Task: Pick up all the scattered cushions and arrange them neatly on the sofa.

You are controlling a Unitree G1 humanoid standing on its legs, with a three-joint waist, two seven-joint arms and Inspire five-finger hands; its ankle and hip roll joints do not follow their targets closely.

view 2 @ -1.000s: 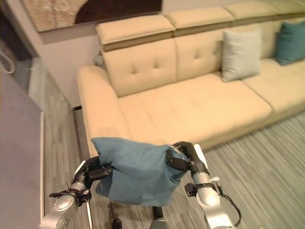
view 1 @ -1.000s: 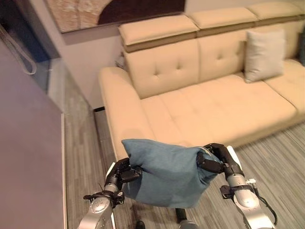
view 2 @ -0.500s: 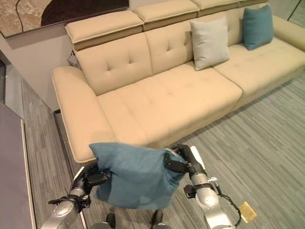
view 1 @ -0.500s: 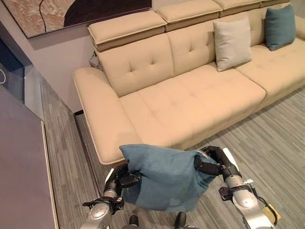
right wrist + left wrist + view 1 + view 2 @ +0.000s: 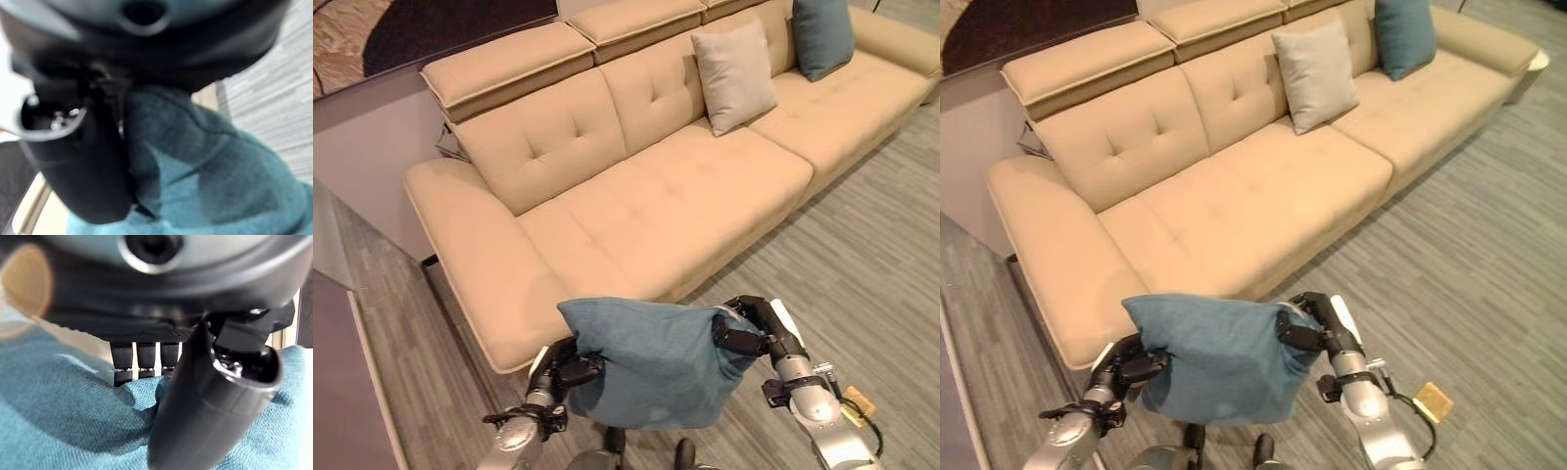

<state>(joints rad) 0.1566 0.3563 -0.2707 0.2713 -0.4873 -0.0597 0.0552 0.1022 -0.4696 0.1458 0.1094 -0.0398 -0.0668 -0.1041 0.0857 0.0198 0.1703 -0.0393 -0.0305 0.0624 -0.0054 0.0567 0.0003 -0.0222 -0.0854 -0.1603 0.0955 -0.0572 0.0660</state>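
2 robot hands, left robot hand (image 5: 570, 365) and right robot hand (image 5: 751, 331), pinch teal cushion (image 5: 651, 360) edges before sofa (image 5: 636, 215).

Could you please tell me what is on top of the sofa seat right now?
On the sofa, a grey cushion and a teal cushion lean on the backrest. The held cushion hides part of the front edge.

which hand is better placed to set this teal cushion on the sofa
Neither alone. The left hand and right hand each pinch an end of the teal cushion. The left sits nearer the sofa armrest, so it probably leads.
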